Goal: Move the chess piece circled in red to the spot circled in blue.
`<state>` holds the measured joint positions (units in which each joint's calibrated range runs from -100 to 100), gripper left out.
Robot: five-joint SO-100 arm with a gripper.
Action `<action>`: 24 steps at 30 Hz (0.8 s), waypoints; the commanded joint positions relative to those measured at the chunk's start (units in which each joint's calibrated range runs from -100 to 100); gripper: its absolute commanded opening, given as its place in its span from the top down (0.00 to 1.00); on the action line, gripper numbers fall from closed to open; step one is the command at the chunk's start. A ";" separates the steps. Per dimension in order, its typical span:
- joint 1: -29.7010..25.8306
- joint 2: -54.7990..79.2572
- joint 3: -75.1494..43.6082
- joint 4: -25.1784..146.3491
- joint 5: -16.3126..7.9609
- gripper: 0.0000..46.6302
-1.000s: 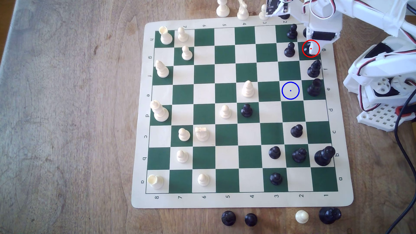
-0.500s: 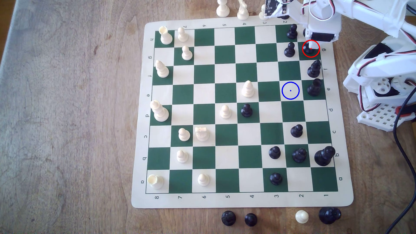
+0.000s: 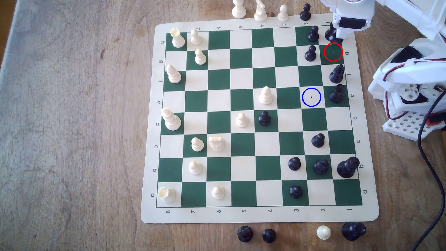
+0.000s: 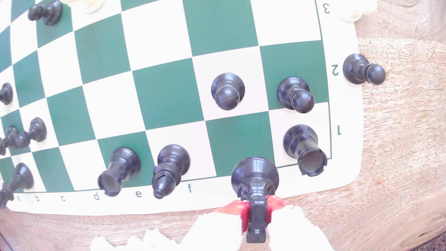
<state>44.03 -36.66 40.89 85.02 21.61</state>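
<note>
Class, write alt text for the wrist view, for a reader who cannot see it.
Red-padded gripper shut on a black chess piece, held above the edge of a green-and-cream chess mat on a wooden table. Other black pieces stand on nearby squares, including a rook and two pawns.

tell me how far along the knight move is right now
Done: the chess piece is off the board, clamped between the red pads of the gripper, and the red-ringed square is bare. In hand: it hangs lifted near the mat's corner, beside the black rook. Left: carry it to the spot, still vacant, set it down and release.
</note>
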 commanded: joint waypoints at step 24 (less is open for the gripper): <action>-32.25 -2.05 -0.82 3.84 -18.51 0.99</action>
<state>12.24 -43.44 40.80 92.27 4.81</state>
